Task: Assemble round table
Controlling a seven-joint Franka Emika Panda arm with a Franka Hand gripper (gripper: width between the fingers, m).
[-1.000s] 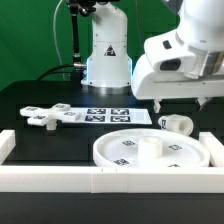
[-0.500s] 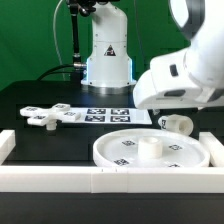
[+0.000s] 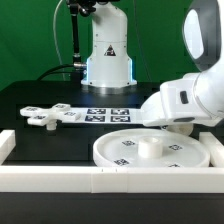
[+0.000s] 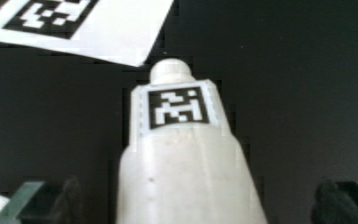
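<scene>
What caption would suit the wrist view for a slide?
Open gripper straddles the tagged cylindrical leg on the black table, with a marker board corner near its tip.

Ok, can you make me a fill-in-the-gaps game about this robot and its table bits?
The leg lies between the gripper fingers, which are ____ (open or shut).
The round disc is coloured ____.
The cross-shaped foot rests on a table coloured ____.
Missing words: open, white, black.
</scene>
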